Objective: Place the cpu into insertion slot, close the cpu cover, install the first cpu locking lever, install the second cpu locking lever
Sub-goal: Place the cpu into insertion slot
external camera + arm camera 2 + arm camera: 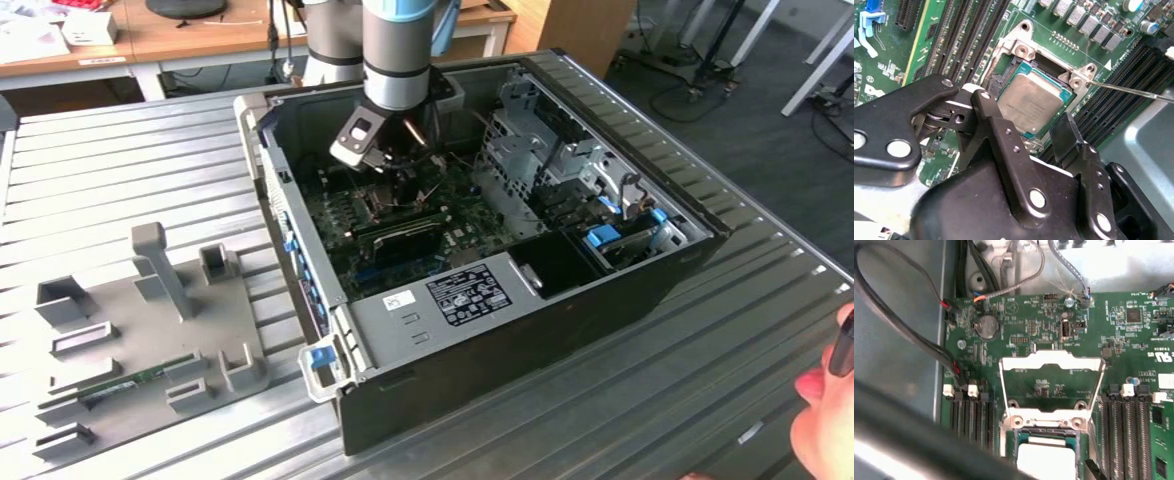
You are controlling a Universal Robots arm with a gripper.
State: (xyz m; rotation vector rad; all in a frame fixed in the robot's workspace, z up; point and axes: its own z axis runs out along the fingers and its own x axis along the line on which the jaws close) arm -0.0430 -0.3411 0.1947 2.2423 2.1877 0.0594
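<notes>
From my station I see the gripper (398,168) reached down into the open computer case (627,290), which lies on the slatted metal table (134,170), low over the green motherboard (400,235). In the second wrist view its black fingers (1068,132) stand apart with nothing held between them, and they hang just above the socket area.

The cpu (1031,100) is already seated flat in the insertion slot (1019,50), its dull metal top facing up and framed by the silver rim. I cannot tell whether either finger touches it.

In the first wrist view the cpu cover (1051,360) is swung up off the socket. Its square window shows green board behind it, and its hinge edge sits just beside the chip (1046,460). So the cover is not closed.

A thin silver lever rod (1134,91) runs out from one corner of the socket, over the long black memory slots (964,40).

At the exterior view's left, a grey fixture tray (134,330) rests on the table, well apart from the case
</notes>
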